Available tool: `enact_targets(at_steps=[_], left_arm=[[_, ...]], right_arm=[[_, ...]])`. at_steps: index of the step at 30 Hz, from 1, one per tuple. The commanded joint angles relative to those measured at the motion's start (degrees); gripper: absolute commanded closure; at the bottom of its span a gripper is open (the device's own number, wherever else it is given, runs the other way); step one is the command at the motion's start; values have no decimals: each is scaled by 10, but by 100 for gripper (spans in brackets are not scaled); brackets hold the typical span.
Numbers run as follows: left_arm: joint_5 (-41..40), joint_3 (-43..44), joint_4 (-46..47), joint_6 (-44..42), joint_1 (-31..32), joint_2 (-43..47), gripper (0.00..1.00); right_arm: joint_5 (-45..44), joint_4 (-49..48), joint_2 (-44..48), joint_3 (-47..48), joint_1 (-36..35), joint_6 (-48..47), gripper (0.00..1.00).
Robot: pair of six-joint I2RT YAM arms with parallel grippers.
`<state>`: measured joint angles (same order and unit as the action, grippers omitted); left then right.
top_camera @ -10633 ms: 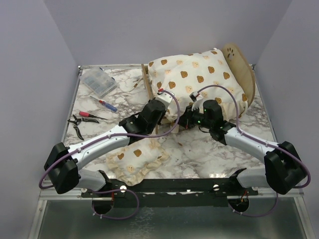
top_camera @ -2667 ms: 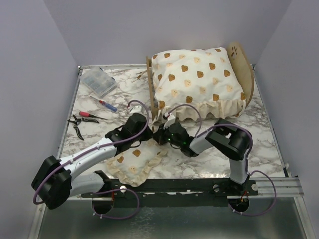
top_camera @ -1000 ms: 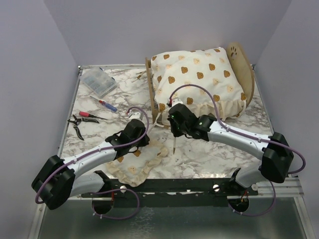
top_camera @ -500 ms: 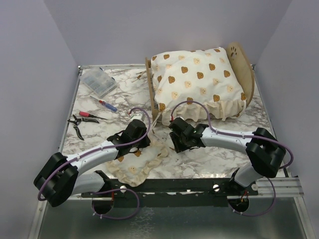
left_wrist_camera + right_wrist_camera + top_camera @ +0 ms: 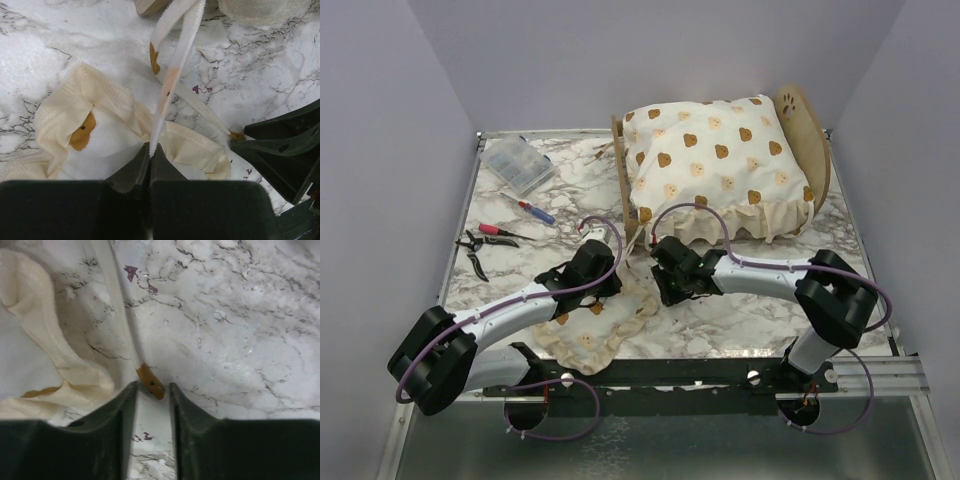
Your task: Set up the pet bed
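Far left of the surface (image 5: 740, 312): clear parts box (image 5: 517, 165), a screwdriver (image 5: 532, 211) just in front of it, black pliers (image 5: 477, 250) nearer the edge. All well apart from the arms.

Left arm (image 5: 510, 305) reaches in from the near left corner, and the left jaws are low over the small bear-print pillow (image 5: 588, 325), which lies flat at the near edge. In the wrist view the left jaws are clenched, with no gap. They pinch a thin white fabric tie (image 5: 172, 75) that stands on edge and runs off towards the bed's foot. The pillow's ruffle bunches right under the tips.

A second run of tie (image 5: 200, 107) lies flat on the surface, slanting to the right and ending in a small tan tip (image 5: 149, 379). Can't tell whether it's the same strip as the pinched one.

Right arm (image 5: 770, 272) comes in from the right, and the right jaws are down at the surface, just beside the left ones. The right jaws are apart, with marble visible between them. The tan tip sits in the mouth between the fingertips and isn't clamped. The pillow edge is off to their left.

The pet bed (image 5: 620, 175) sits at the back right of the surface. Its footboard is on the left and the paw-cutout headboard (image 5: 800, 118) is on the far right. The big bear-print cushion (image 5: 710, 160) fills it, with the ruffle hanging over the near side. The base is hidden.
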<state>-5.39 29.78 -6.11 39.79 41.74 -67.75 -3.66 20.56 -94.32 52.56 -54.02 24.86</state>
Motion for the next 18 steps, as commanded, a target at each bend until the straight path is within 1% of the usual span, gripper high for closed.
enact_targets(at_steps=[1,3,4,6,7,10,12,14,16,18], left_arm=[[11,2,1,-6,-1,-6,100],[10,3,1,-7,-1,-5,100],[10,3,0,-8,-1,-4,100],[7,4,0,-12,-1,-1,97],[6,5,0,-16,-1,1,93],[15,17,1,-42,-1,3,77],[19,30,1,-61,-1,4,64],[23,47,-2,-79,-1,6,54],[19,63,-5,-87,-1,7,46],[13,77,-4,-85,-1,6,43]], right_arm=[[-1,19,-24,-4,-4,-6,80],[-27,35,-10,-13,-4,-6,95],[-39,45,2,-17,-4,-8,99],[-57,63,34,-26,-4,-10,99],[-60,71,54,-29,-4,-11,99],[-45,83,108,-35,-4,-17,100],[-30,83,138,-39,-4,-23,99],[-28,84,163,-41,-4,-27,99],[-26,85,179,-41,-4,-32,99],[-24,84,191,-39,-4,-35,99]])
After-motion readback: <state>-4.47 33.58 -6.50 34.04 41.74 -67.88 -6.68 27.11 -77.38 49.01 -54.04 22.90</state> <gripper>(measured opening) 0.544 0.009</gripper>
